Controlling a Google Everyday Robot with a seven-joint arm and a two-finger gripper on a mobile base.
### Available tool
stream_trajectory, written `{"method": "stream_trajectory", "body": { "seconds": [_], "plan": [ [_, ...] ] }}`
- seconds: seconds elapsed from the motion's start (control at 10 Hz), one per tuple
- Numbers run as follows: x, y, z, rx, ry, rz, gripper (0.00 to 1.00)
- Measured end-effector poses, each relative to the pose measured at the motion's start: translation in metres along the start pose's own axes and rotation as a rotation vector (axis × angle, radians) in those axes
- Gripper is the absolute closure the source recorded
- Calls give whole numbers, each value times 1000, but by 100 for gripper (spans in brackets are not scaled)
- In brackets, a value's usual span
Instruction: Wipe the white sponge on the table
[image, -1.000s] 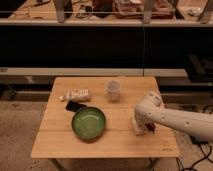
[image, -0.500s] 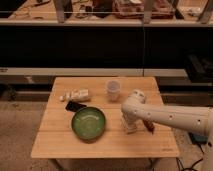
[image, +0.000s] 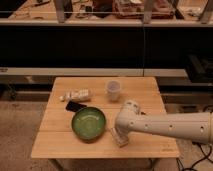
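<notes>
White sponge (image: 120, 137) lies beneath jaws on table (image: 60, 144).

The claw (image: 120, 135) sits low over the table (image: 56, 144) — just right of the green bowl (image: 89, 123).

White hand (image: 120, 135) over pale plank-grained table (image: 59, 143), beside green bowl (image: 88, 123).

loc: lab/wkshop | cues: cluttered benches (image: 135, 11) behind, floor cables (image: 201, 154) | end effector (image: 119, 136) on table (image: 145, 86) by bowl (image: 88, 123)
</notes>
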Motion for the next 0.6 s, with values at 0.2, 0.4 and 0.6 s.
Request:
{"method": "stream_trajectory", "body": {
  "seconds": [0.2, 0.4, 0.6],
  "plan": [
    [-28, 10, 0, -6, -22, -11, 91],
    [-46, 31, -2, -24, -37, 14, 91],
    [-61, 66, -5, -74, -47, 56, 91]
  ]
}}
